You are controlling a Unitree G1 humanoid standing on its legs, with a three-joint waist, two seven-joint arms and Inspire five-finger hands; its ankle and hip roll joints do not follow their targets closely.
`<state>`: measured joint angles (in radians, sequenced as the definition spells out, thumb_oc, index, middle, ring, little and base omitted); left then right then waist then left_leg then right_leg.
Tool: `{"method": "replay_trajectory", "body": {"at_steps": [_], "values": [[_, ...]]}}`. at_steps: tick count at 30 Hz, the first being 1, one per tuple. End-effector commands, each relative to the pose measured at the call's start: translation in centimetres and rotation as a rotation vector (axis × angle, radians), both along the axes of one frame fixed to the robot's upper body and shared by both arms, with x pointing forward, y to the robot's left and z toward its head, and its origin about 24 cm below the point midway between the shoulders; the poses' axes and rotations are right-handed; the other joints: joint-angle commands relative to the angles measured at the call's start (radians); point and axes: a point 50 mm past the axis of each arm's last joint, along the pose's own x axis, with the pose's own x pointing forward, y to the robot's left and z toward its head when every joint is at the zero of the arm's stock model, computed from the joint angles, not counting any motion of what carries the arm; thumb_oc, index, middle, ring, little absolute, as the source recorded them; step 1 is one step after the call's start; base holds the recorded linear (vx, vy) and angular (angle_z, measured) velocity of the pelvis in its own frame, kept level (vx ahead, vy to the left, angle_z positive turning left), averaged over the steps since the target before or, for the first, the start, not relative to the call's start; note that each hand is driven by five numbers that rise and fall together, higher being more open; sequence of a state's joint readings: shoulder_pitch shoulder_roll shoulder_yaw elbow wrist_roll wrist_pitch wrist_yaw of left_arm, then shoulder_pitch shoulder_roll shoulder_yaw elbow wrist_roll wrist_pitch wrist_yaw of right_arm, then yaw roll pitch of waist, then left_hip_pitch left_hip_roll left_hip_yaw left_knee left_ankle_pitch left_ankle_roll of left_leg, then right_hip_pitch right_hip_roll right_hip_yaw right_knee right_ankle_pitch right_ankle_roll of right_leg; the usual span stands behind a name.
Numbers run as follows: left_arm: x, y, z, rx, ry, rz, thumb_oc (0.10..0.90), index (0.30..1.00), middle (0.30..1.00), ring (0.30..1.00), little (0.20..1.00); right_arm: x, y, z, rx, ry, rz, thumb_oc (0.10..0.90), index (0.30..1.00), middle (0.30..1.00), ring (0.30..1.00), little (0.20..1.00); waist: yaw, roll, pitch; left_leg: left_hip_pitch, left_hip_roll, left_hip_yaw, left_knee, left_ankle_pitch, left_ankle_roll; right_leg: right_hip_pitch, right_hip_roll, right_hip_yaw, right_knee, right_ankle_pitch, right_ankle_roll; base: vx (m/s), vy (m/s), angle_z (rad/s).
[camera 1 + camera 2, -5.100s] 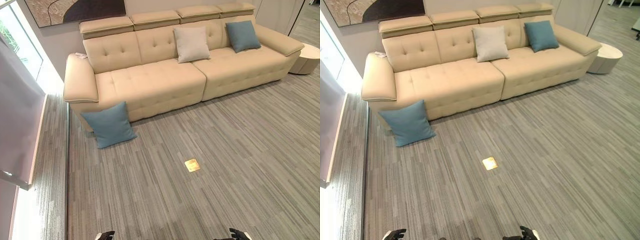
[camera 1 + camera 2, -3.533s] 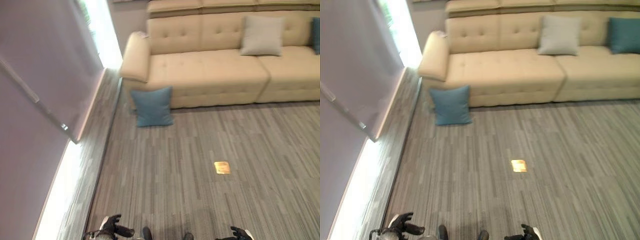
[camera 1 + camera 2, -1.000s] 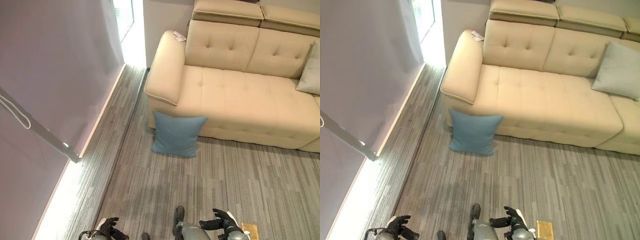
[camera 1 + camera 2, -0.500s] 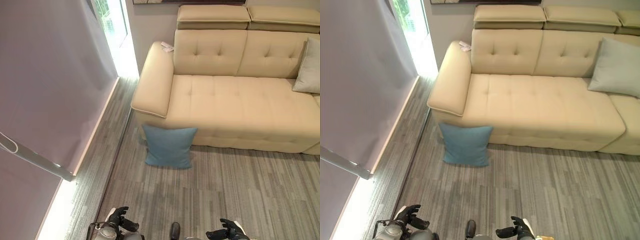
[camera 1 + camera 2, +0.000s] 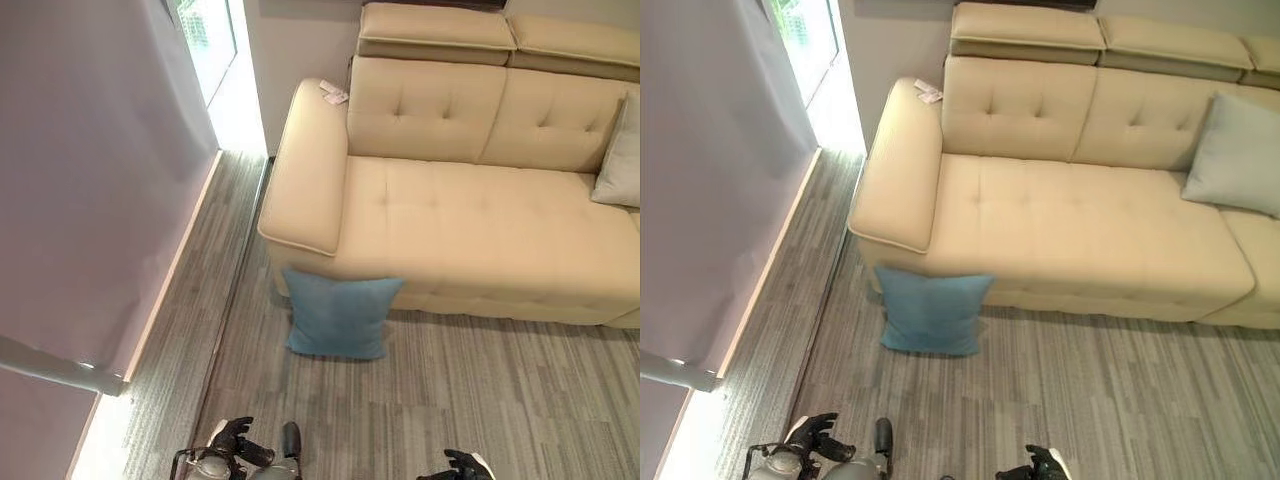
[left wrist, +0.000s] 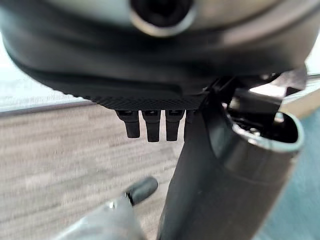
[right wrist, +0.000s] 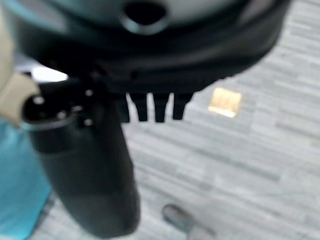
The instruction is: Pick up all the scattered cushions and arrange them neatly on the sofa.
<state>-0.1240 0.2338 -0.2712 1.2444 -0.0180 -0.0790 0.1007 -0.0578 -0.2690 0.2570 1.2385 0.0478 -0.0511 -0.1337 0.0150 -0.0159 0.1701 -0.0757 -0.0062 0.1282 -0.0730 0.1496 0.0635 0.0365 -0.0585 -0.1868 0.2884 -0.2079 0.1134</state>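
Observation:
A blue cushion (image 5: pixel 338 313) stands on the floor, leaning against the front of the beige sofa (image 5: pixel 470 220) just under its left armrest. A grey cushion (image 5: pixel 1238 155) rests against the sofa's backrest at the right edge. My left hand (image 5: pixel 235 440) hangs low at the bottom left, open and holding nothing, well short of the blue cushion. My right hand (image 5: pixel 462 465) hangs at the bottom right, also open and holding nothing. The right wrist view has my right hand's straight fingers (image 7: pixel 150 107) over the carpet, with the blue cushion (image 7: pixel 15 200) beside the thumb.
A blind-covered window wall (image 5: pixel 100 180) runs along the left, with a narrow strip of floor between it and the armrest. A small white item (image 5: pixel 334 93) lies on the armrest's back end. A brass floor plate (image 7: pixel 225 101) sits in the carpet.
The view has shifted slightly; the sofa and blue cushion look a little nearer. Both hands stay low and hold nothing.

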Motion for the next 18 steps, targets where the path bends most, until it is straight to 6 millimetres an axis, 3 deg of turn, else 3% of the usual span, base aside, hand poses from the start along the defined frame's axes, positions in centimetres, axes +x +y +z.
{"method": "replay_trajectory", "body": {"at_steps": [1, 3, 5, 8, 12, 18], "values": [[0.2, 1.3, 0.4, 0.042, -0.024, 0.011, 0.8, 0.9, 0.9, 0.9, 0.9, 2.6, -0.6, 1.3, -0.023, -0.115, 0.032, 0.8, 0.9, 0.9, 0.9, 0.9, 0.01, -0.027, 0.014, -0.034, -0.009, 0.01, 0.135, -0.169, -0.029, -0.063, -0.037, 0.02, 0.078, 0.17, 0.056, 0.09, 0.096, 0.03], [0.4, 1.3, 0.5, 0.045, -0.029, 0.005, 0.8, 0.9, 0.9, 0.9, 0.9, 2.9, -0.5, 1.4, -0.018, -0.131, 0.029, 0.8, 0.9, 0.9, 0.9, 0.9, -0.001, -0.01, 0.017, 0.006, -0.007, 0.012, 0.114, -0.179, -0.024, -0.106, -0.052, -0.006, 0.137, 0.196, 0.052, 0.19, 0.108, 0.1], [0.7, 1.3, 0.6, 0.042, -0.038, 0.002, 0.8, 0.9, 0.9, 0.9, 0.9, 2.9, -0.5, 1.4, -0.021, -0.131, 0.033, 0.8, 0.9, 0.9, 0.9, 0.9, -0.015, 0.006, 0.022, 0.059, -0.013, 0.003, 0.087, -0.195, -0.023, -0.151, -0.058, -0.064, 0.084, 0.176, 0.022, 0.28, 0.07, 0.05], [0.6, 1.4, 0.6, 0.045, -0.03, -0.002, 0.8, 0.9, 0.9, 0.9, 0.9, 3.0, -0.6, 1.4, -0.025, -0.128, 0.031, 0.8, 0.9, 0.9, 0.9, 0.9, -0.029, 0.001, 0.029, 0.094, -0.024, -0.011, 0.082, -0.214, -0.025, -0.188, -0.05, -0.094, -0.026, 0.173, 0.006, 0.25, -0.031, 0.09], [0.0, 1.5, 0.3, 0.057, -0.004, -0.008, 0.8, 0.9, 0.9, 0.9, 0.9, 2.9, -0.7, 1.4, -0.025, -0.123, 0.032, 0.8, 0.9, 0.9, 0.9, 0.9, -0.047, -0.012, 0.038, 0.135, -0.041, -0.034, 0.075, -0.238, -0.034, -0.203, -0.042, -0.076, -0.173, 0.225, 0.017, 0.2, -0.062, 0.09], [-1.1, 1.2, -0.2, 0.051, 0.036, -0.018, 0.8, 0.9, 0.9, 0.9, 0.9, 1.6, -0.9, 1.0, -0.021, -0.089, 0.018, 0.8, 0.9, 0.9, 0.9, 0.9, -0.059, -0.019, 0.017, 0.175, -0.043, -0.049, 0.083, -0.282, -0.049, -0.166, -0.025, -0.037, -0.222, 0.237, 0.002, 0.2, -0.088, 0.15]]}}
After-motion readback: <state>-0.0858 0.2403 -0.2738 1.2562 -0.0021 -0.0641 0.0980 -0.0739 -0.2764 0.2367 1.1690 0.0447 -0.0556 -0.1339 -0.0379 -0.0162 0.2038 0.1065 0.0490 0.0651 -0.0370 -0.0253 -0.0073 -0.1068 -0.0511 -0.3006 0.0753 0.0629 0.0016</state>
